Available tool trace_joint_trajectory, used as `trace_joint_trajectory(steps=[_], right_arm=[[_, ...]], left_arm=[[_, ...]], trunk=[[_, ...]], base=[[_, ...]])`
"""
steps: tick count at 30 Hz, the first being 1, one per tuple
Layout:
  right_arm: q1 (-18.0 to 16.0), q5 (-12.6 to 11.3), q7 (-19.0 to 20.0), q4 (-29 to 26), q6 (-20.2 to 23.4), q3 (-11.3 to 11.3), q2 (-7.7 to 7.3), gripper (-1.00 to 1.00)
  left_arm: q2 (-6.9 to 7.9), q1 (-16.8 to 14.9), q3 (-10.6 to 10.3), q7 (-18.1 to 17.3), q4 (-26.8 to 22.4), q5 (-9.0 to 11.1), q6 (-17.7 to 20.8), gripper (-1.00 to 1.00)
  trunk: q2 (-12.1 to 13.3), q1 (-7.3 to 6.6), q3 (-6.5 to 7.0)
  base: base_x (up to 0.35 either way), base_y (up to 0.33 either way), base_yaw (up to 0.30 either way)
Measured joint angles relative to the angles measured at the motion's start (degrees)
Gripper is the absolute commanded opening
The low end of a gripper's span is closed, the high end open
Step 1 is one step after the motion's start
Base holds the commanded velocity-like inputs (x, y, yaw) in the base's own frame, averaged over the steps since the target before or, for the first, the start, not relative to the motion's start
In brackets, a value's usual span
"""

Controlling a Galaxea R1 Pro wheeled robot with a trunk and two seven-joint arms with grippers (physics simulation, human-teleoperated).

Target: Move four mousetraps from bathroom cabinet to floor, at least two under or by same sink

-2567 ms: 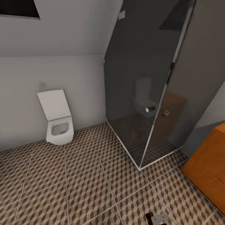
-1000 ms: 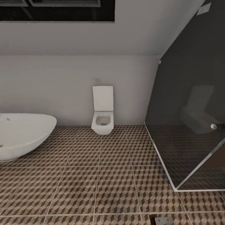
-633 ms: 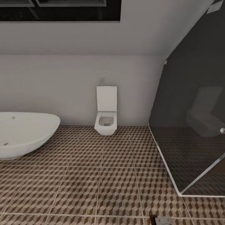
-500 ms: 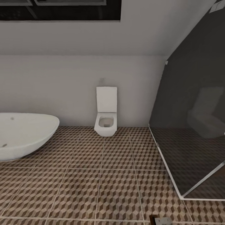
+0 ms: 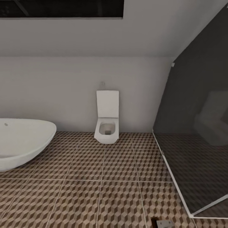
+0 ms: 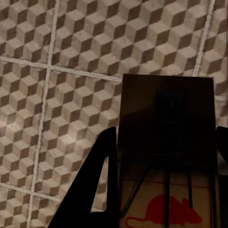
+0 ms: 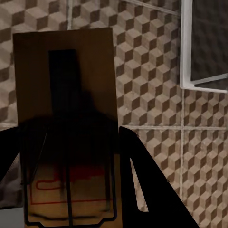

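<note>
Each arm carried a mousetrap above the bathroom floor (image 5: 104, 190). The left gripper (image 6: 164, 156) was clenched on one mousetrap (image 6: 166, 142) — its long axis ran along the fingers, the red mouse print nearest the wrist. The right gripper (image 7: 66, 156) gripped the other mousetrap (image 7: 66, 118) the same way, near the shower's glass corner (image 7: 190, 71).

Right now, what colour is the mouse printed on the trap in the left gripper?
Red, on the tan wood of the mousetrap held in the left gripper; clearest in the left wrist view.
</note>
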Motion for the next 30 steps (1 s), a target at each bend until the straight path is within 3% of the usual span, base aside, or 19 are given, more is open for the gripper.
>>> trace_joint_trajectory(steps=[30], right_arm=[[0.0,-0.1,0.0,-0.1,0.0,0.0,0.10,-1.00]], left_arm=[[0.08,0.0,0.0,0.0,0.1,0.1,0.0,-1.00]], trunk=[[0.0,0.00,0.00]], base=[[0.335,0.000,0.000]])
